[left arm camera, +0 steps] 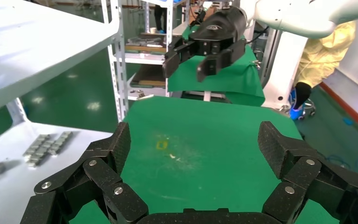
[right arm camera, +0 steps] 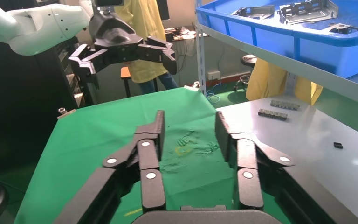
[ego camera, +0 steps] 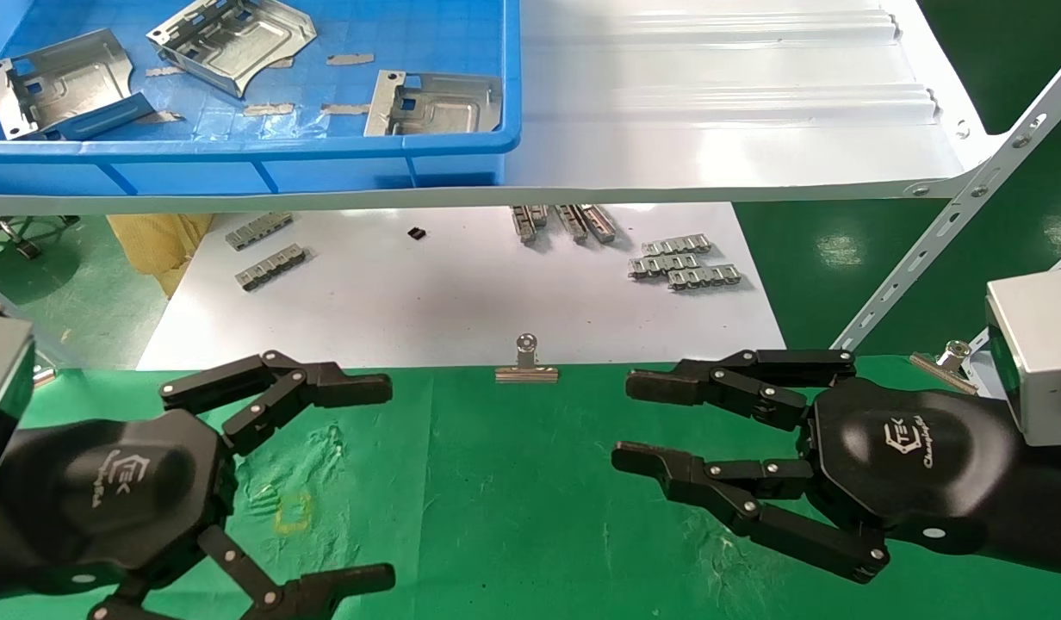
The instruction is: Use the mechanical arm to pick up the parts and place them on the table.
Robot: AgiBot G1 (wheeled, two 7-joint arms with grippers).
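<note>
The left claw (ego camera: 391,482) hovers spread wide and empty over the green table (ego camera: 513,517), beside a yellow square mark (ego camera: 293,510). The right claw (ego camera: 621,422) hangs opposite, also spread and empty. Three metal parts (ego camera: 233,39) lie in the blue bin (ego camera: 263,146) on the white shelf (ego camera: 729,103) above; a fourth may be hidden beyond view.

The right arm's black jointed gripper (right arm camera: 189,133) hangs with fingers spread over the wrinkled green cloth table (right arm camera: 107,126). Opposite hovers the left arm's black gripper (right arm camera: 126,58), also spread. Silvery sheet-metal parts (right arm camera: 303,10) lie in a blue plastic bin (right arm camera: 279,39).
</note>
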